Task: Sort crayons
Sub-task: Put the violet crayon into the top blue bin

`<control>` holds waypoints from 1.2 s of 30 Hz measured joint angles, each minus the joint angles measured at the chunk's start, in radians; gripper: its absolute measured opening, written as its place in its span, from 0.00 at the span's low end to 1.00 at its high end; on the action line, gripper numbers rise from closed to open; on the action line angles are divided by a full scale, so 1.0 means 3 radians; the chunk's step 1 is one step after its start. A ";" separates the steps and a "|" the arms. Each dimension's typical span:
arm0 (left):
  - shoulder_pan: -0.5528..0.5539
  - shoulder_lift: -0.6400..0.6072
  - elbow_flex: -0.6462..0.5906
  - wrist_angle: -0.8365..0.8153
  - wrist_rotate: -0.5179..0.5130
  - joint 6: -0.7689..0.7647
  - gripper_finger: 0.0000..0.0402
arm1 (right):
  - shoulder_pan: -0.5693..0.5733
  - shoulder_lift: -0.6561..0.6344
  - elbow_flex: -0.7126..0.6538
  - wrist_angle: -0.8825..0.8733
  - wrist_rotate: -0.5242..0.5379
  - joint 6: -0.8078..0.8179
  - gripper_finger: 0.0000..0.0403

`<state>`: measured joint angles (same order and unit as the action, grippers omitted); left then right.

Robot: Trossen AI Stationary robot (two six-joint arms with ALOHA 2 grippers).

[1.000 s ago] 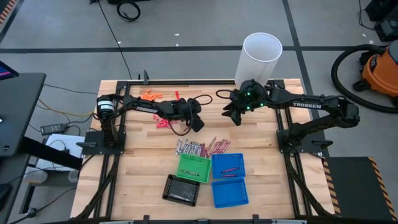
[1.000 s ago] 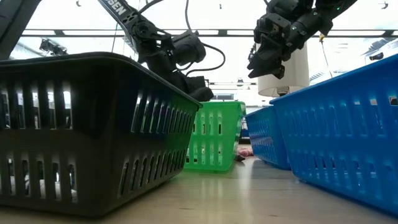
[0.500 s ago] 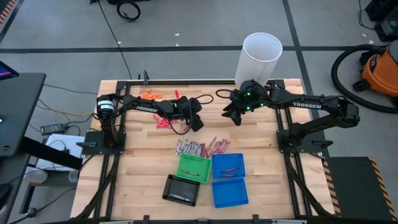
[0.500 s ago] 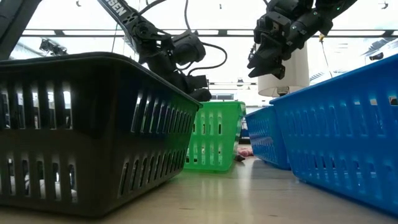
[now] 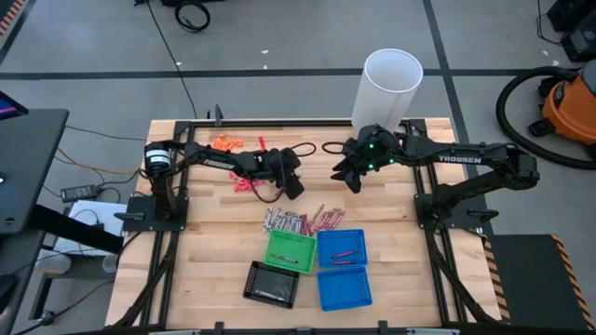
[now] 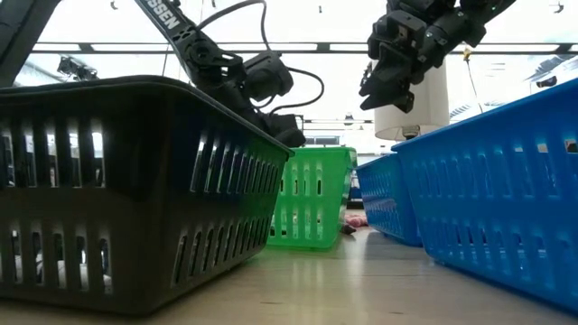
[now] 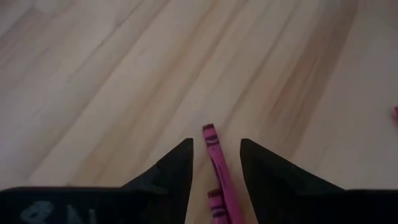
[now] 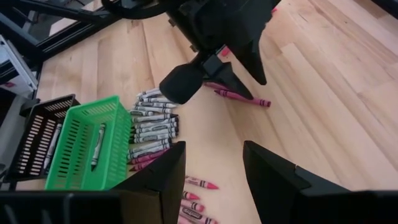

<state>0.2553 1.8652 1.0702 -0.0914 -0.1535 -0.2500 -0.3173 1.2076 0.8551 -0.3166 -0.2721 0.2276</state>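
Crayon (image 7: 216, 167) lies on table between left gripper's (image 7: 216, 163) parted fingers (image 7: 176, 168).

Left gripper (image 5: 294, 187) nearly still in the high frame, and its black wrist body sits a little lower in the low frame; jaws narrowed slightly around the thin magenta wax crayon (image 7: 217, 168) lying between them.

pink crayon (image 7: 218, 177) cut off between left pincer (image 7: 216, 155) fingers, black basket (image 6: 135, 181) contents hidden low
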 joint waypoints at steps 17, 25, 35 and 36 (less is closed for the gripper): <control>0.0007 0.0313 0.0011 0.0261 -0.0005 -0.0304 0.35 | 0.0048 0.0000 0.0000 -0.0025 -0.0010 0.0045 0.42; -0.0024 0.0313 0.0009 0.0261 0.0034 -0.0414 0.23 | 0.0070 0.0000 0.0000 -0.0021 0.0042 0.0041 0.42; -0.0133 0.0318 0.0008 0.0323 0.0117 -0.0746 0.03 | 0.0070 0.0000 0.0000 0.0020 0.0043 0.0024 0.42; -0.0137 0.0319 0.0005 0.0343 0.0114 -0.0779 0.04 | 0.0070 0.0000 0.0000 0.0020 0.0043 0.0021 0.42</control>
<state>0.2142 1.9610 1.0718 0.0116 -0.1192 -0.4836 -0.2962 1.2076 0.8551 -0.3107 -0.2592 0.2340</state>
